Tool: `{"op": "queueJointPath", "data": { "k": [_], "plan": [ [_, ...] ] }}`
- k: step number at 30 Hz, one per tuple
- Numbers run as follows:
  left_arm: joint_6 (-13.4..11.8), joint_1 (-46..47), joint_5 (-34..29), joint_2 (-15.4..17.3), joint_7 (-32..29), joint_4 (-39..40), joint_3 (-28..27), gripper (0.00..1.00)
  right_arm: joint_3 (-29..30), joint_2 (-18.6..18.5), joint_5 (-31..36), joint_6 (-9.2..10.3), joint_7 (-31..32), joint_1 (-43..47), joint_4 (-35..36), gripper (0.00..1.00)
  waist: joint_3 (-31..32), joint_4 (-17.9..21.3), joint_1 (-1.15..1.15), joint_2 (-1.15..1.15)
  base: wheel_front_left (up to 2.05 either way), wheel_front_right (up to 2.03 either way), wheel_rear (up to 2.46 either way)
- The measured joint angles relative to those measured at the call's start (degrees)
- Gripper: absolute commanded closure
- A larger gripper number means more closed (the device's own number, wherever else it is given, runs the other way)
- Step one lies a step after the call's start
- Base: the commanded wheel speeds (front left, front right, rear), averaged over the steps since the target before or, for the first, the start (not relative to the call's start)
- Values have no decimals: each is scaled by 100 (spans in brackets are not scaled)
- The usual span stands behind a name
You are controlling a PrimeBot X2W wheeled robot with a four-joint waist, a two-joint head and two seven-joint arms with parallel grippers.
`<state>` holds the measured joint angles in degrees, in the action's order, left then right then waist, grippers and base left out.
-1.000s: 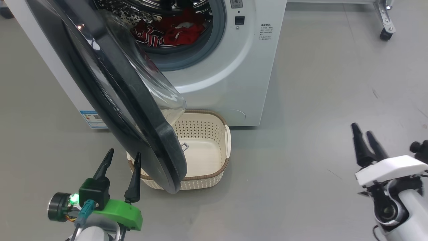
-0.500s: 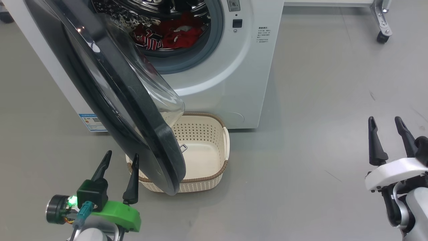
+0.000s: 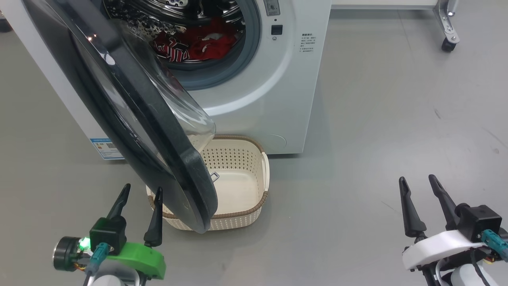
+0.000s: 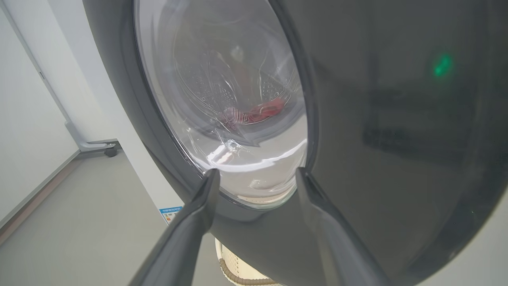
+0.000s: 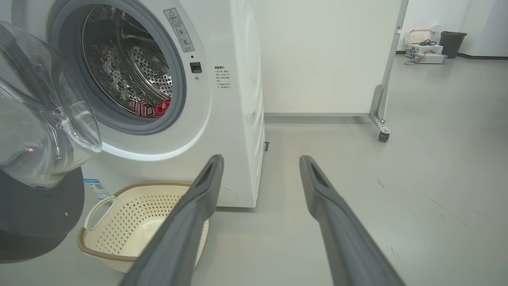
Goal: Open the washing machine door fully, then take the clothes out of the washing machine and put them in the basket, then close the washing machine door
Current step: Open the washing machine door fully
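Right tool (image 3: 417, 178) has moved level, spread empty; left tool (image 3: 143, 187) gapes beside the washing machine door (image 3: 166, 151).

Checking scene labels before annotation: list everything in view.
washing machine: one, white, ahead, drum open
washing machine door: one, black rim with clear glass bowl, swung out above the basket's left part
clothes: count unclear, red and white, heaped inside the drum
basket: one, cream with brown rim, on the floor before the washer, no clothes in it
sticker: one, blue, washer's lower left corner
caster leg: one, grey metal, right of the washer
bin: one, black, far background
left gripper: green mount, jaws apart, near the door's lower edge
right gripper: white mount, jaws apart, above the floor
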<state>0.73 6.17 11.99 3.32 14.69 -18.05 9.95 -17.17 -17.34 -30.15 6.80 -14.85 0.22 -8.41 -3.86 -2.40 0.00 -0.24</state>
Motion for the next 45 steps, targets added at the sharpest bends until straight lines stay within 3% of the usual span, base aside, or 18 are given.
{"op": "queueJointPath", "data": {
  "k": [35, 36, 37, 38, 39, 45],
  "plan": [
    [0, -27, -44, -5, 0, -71, -26, 0, 344, 604, 762, 41, 0, 625, 156, 0, -41, 54, 0, 0, 0, 0, 0],
    [0, -27, -44, -5, 0, -71, -26, 11, 344, 604, 762, 41, 0, 625, 156, 0, -41, 54, 0, 0, 0, 0, 0],
    [0, -27, -44, -5, 0, -76, -25, 54, 352, 613, 766, 41, 0, 625, 157, 0, -43, 50, 0, 0, 0, 0, 0],
    [0, -27, -44, -5, 0, -87, -23, 85, 357, 617, 769, 41, 0, 625, 160, 0, -44, 46, 0, 0, 0, 0, 0],
    [0, -27, -45, -5, 0, -107, -18, 100, 369, 630, 771, 41, 0, 625, 165, 0, -46, 42, 0, 0, 0, 0, 0],
    [2, -27, -51, -7, 0, -148, 3, 100, 425, 654, 866, 41, 0, 625, 196, 0, -59, 19, 0, 0, 0, 0, 0]
  ]
}}
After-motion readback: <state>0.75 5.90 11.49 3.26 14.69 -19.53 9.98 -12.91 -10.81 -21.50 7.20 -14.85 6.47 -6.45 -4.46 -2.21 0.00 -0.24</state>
